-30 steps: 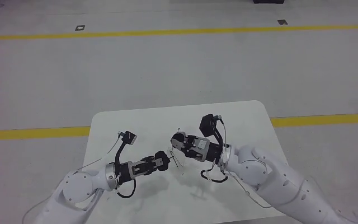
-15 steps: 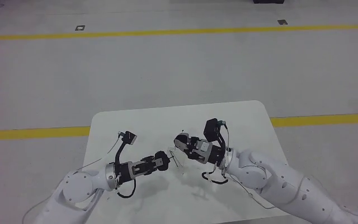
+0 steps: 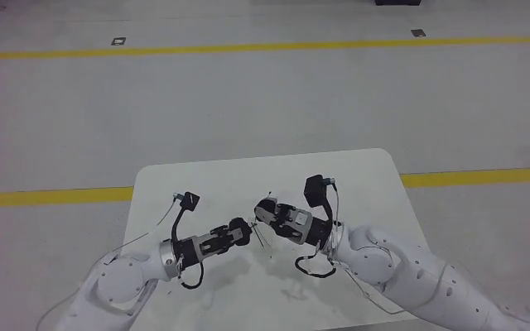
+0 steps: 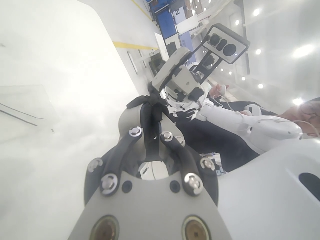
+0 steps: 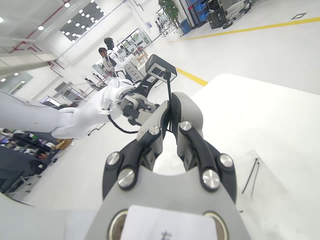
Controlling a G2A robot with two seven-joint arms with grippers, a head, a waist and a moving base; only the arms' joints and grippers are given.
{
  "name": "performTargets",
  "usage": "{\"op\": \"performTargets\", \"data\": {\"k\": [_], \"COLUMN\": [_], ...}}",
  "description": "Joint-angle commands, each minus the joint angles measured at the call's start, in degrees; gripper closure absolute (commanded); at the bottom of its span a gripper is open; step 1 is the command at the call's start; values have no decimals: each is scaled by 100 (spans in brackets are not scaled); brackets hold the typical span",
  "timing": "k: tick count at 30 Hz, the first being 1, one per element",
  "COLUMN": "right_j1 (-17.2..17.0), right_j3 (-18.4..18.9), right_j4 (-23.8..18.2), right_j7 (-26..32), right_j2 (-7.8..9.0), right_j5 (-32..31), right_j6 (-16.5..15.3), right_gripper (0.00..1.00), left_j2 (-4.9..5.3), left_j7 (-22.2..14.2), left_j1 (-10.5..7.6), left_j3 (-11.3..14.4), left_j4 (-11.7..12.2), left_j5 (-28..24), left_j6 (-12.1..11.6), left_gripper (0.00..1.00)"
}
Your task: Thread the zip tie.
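1. Two grippers meet low over the near middle of the white table (image 3: 207, 178), their tips just beside each other.
2. Nearest is the left gripper (image 3: 243, 232), coming in from the left and aimed to the right. In its wrist view the fingers are pressed together on a dark strip that sticks out past their tips. This looks like one end of the zip tie (image 3: 259, 236), though the strip is too bunched there to be sure.
3. Between the two tips, the top view shows spare ties as thin black lines. They run slantwise from just off the left gripper's tip toward the near side, flat on the tabletop.
4. Slightly farther and to the right is the right gripper (image 5: 171, 102), aimed left. Its fingers are clamped tight on the black strap, which stands up straight out of the pinch past the fingertips.
5. The spare ties (image 5: 252, 176) lie flat on the tabletop close to the right gripper. They are thin black strips side by side, and nothing touches them.
6. Beyond the table's far edge is pale floor, with a yellow stripe (image 3: 265, 47) running left to right across the far part of the scene.
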Motion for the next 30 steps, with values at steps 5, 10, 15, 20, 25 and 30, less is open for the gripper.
{"op": "performTargets", "data": {"k": [5, 10, 15, 20, 25, 30], "right_j1": [-7, -20, -7, 29, 90, 133], "right_j3": [21, 23, 20, -79, -234, -343], "right_j4": [81, 88, 141, 133, 91, 109], "right_j7": [-9, 21, 21, -76, -153, -328], "right_j2": [-21, -34, -54, -89, -98, -75], "right_j5": [262, 409, 428, 335, 255, 320], "right_j6": [0, 0, 0, 0, 0, 0], "right_gripper": [100, 100, 100, 100, 100, 100], "left_j2": [29, 59, 86, 112, 124, 125], "left_j7": [70, 104, -156, -619, -965, -1145], "left_j1": [83, 168, 238, 204, 154, 55], "left_j3": [-67, -181, -193, -243, -243, -223], "left_j4": [-64, -142, -184, -73, 80, 216], "left_j5": [69, 138, -196, -981, -1758, -2480], "left_j6": [0, 5, 32, 190, 423, 833], "left_gripper": [100, 100, 100, 100, 100, 100]}}
